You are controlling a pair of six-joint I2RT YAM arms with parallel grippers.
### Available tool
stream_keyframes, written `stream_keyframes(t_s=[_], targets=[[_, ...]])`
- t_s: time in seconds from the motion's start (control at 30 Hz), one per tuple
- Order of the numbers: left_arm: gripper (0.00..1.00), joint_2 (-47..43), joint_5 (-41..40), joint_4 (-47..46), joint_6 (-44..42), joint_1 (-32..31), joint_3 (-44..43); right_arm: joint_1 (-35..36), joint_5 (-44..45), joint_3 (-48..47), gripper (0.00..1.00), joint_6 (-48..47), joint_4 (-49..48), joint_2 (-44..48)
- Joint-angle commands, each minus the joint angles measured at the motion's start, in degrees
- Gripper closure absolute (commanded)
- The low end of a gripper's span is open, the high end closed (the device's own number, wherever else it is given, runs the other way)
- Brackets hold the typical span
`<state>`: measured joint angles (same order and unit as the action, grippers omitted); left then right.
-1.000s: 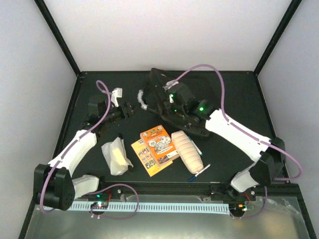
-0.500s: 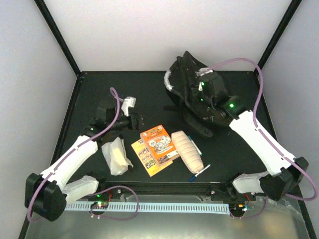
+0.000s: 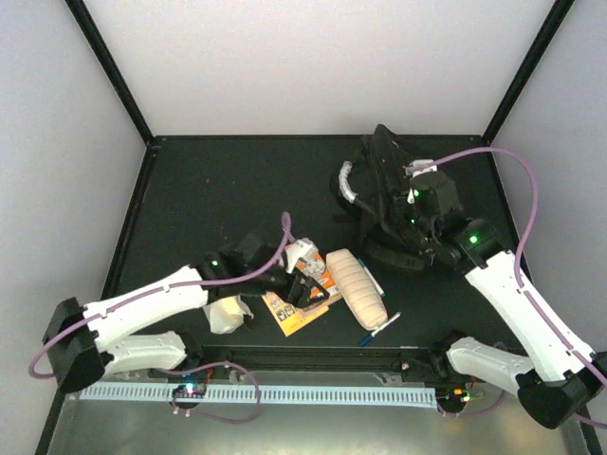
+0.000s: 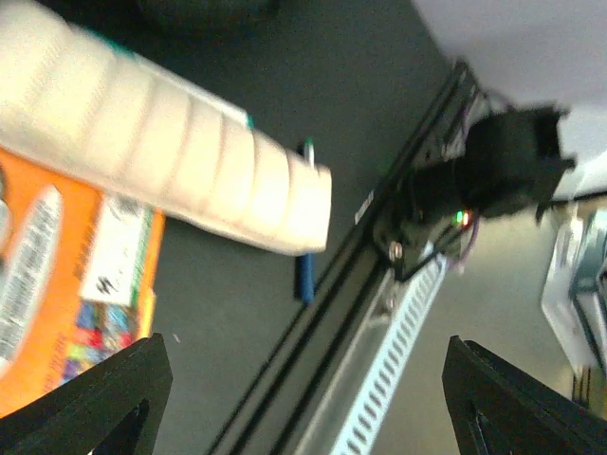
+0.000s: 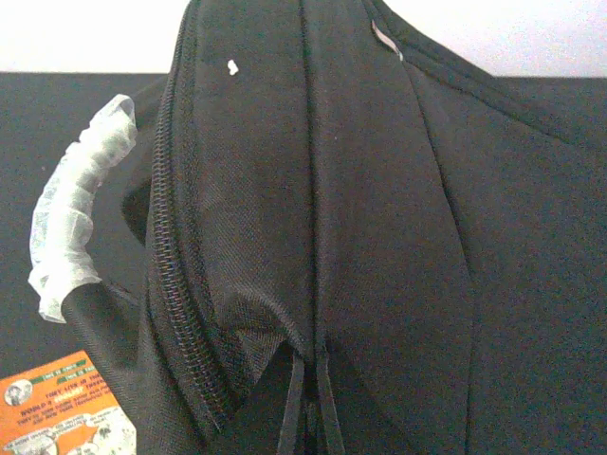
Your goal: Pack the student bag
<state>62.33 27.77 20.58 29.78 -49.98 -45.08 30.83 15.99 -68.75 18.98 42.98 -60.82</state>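
The student bag [image 3: 381, 185], black with a pale wrapped handle [image 3: 347, 182], stands raised at the back right. My right gripper [image 3: 410, 210] is shut on its fabric; in the right wrist view the cloth [image 5: 379, 218] fills the frame and bunches into a pinch at the bottom centre [image 5: 308, 398]. My left gripper [image 3: 308, 282] hangs open over the orange booklets [image 3: 302, 301], nothing between its fingers [image 4: 95, 398]. A cream ribbed pencil case [image 3: 356, 287] lies just right of it, seen close in the left wrist view [image 4: 161, 161]. A blue pen [image 3: 377, 327] lies by the front rail.
A small whitish plastic pouch [image 3: 226, 313] lies under the left forearm. The black front rail [image 4: 379, 256] and a slotted white strip [image 3: 313, 393] run along the table's near edge. Black frame posts [image 3: 114, 71] stand at the back corners.
The left arm swung from the back left to the middle front over the booklets, its jaws wider. The right arm carried the bag up and to the right.
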Motion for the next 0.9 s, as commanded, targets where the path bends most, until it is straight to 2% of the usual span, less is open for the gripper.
stream_keyframes(t_s=[0.0, 0.3, 0.6, 0.73, 0.87], targets=[[0.20, 4.75, -1.08, 8.31, 0.06, -6.32, -3.33, -0.54, 2.17, 2.73, 0.98, 2.09, -0.27, 3.24], [0.25, 17.87, 2.00, 7.99, -1.71, -10.06, -3.27, -0.59, 1.85, 6.60, 0.98, 3.24, -1.07, 7.04], [0.24, 27.74, -4.38, 9.52, -2.66, -10.40, -6.38, -0.59, 1.04, 8.40, 0.98, 3.62, -1.89, 8.29], [0.24, 30.22, -8.74, 9.51, -0.96, -7.13, -6.74, -0.59, 0.96, 8.69, 0.98, 3.84, -2.11, 8.13], [0.22, 30.00, -14.35, 9.05, -0.72, 1.32, -6.15, -0.59, 0.74, 8.94, 0.98, 3.87, -2.42, 8.11]])
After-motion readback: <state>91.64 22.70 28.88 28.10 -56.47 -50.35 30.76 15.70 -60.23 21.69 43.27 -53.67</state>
